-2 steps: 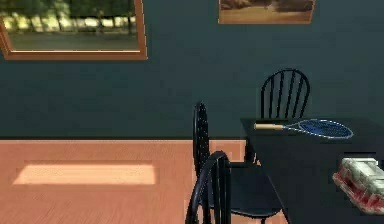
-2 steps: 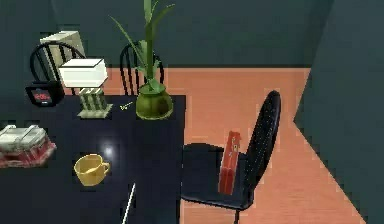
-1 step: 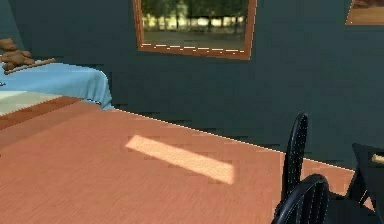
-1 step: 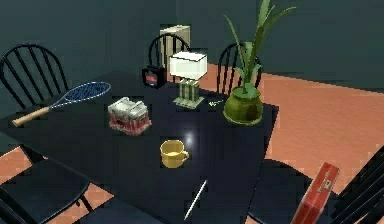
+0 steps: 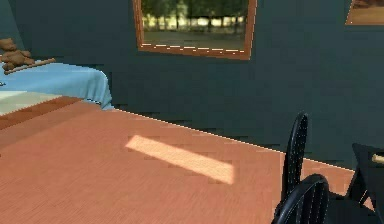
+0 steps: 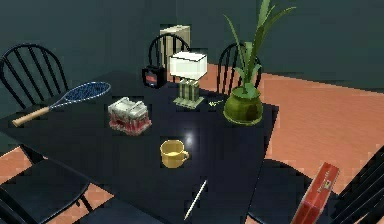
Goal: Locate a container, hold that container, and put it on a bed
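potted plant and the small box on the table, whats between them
In the arm side view, the lamp stands between the small box and the potted plant on the dark table.

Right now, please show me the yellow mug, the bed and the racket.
yellow mug (image 6: 173, 154): arm side view, its body.
bed (image 5: 72, 84): forward view, its blue cover.
racket (image 6: 88, 93): arm side view, its strings.

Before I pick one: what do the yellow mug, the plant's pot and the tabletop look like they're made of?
The yellow mug looks like glazed ceramic: smooth, even colour, thick handle; plastic is possible. The plant's pot seems glazed ceramic too, olive-green with a soft shine. The tabletop is dark and smooth, perhaps lacquered wood, with a faint pale sheen.
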### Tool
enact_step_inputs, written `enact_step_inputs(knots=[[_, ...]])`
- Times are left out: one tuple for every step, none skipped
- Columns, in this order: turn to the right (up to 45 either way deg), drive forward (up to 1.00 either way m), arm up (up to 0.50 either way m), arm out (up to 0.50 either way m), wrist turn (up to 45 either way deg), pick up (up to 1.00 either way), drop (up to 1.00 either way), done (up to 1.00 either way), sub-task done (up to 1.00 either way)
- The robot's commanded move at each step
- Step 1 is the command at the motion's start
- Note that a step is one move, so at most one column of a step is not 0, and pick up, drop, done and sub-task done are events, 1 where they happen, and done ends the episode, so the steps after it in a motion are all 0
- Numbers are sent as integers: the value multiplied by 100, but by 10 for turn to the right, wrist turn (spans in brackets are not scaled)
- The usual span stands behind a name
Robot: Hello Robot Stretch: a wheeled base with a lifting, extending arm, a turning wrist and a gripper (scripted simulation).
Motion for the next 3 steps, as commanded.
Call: enact_step_inputs(knots=[[0, 0, 34, 0, 0, 0, 0, 0, 0], [0, 0, 0, 32, 0, 0, 0, 0, 0], [0, 0, 0, 0, 450, 0, 0, 0, 0]])
